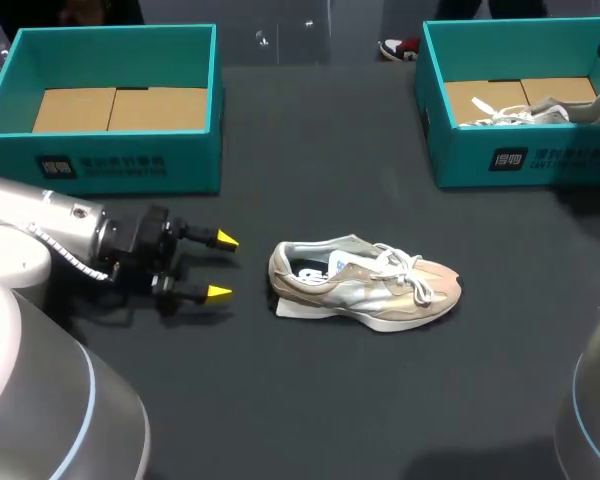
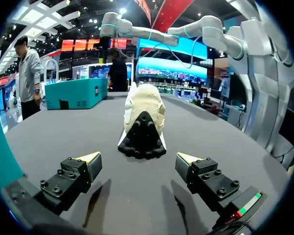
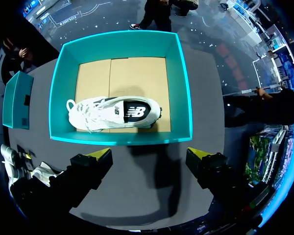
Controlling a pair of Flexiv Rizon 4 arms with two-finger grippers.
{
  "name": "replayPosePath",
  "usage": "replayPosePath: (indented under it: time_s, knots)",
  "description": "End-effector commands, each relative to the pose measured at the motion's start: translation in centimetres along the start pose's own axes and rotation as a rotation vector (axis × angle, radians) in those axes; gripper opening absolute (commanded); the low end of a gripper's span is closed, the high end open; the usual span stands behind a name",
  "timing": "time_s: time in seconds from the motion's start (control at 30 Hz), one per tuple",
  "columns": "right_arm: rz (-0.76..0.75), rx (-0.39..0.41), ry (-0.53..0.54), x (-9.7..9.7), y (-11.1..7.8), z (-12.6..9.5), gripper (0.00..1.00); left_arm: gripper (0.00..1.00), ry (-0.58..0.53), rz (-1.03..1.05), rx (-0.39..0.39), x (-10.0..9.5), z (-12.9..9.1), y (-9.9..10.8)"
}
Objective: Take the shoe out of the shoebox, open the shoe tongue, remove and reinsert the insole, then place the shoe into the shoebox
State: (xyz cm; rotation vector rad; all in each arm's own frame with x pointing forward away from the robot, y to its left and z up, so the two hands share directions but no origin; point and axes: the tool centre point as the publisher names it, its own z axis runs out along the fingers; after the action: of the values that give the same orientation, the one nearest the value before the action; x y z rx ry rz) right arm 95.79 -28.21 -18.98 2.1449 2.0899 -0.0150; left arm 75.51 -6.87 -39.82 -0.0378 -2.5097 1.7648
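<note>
Shoe (image 1: 365, 285) on table (image 1: 310, 400), left fingers (image 1: 218, 293) apart nearby

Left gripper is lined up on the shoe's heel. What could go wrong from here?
1. The shoe lies loose with its heel toward the open left gripper; fingers that push instead of straddling it would likely slide it away.
2. A white flat piece pokes out under the heel; a finger could snag it.
3. The right box already holds a white shoe; the left box looks the safer target.
</note>
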Motion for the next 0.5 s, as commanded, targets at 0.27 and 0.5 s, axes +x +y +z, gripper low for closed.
replayPosePath:
  time_s: [0.27, 0.5]
  knots:
    - [0.001, -0.002, -0.001, 0.0, -0.1, 0.0, 1.0, 1.0, 0.013, 0.018, 0.001, -0.4, 2.3, -0.4]
    - [0.001, -0.002, -0.001, 0.0, -0.1, 0.0, 1.0, 1.0, 0.007, 0.029, -0.001, -0.5, 3.3, -0.8]
